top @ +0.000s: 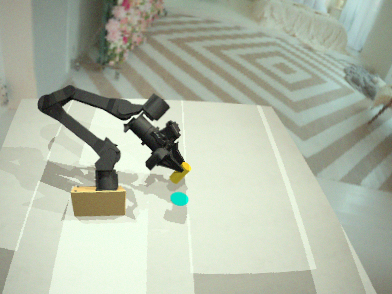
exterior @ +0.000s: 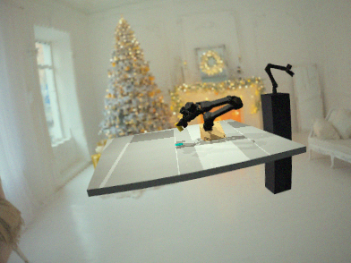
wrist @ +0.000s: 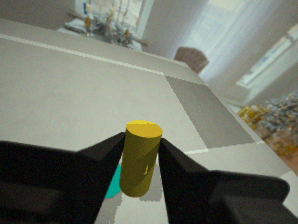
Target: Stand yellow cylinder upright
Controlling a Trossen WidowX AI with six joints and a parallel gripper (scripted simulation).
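The yellow tall cylinder (top: pixel 177 176) (exterior: pixel 180 129) (wrist: pixel 137 167) is held off the table, tilted, with one end higher than the other. My gripper (top: pixel 183 169) (wrist: pixel 142 139) is shut on it near its upper end; in the wrist view a finger stands on each side. The cyan circle (top: pixel 179 199) (exterior: pixel 179 144) (wrist: pixel 115 185) lies flat on the table. In the top view it shows below the cylinder in the picture, apart from it. In the wrist view it is partly hidden by the left finger and the cylinder.
The arm's wooden base block (top: pixel 98 202) (exterior: pixel 212 132) stands on the table (top: pixel 240 215) (exterior: pixel 148 165), left of the circle in the top view. A black pillar (exterior: pixel 278 139) with a second small arm stands behind the table in the exterior view.
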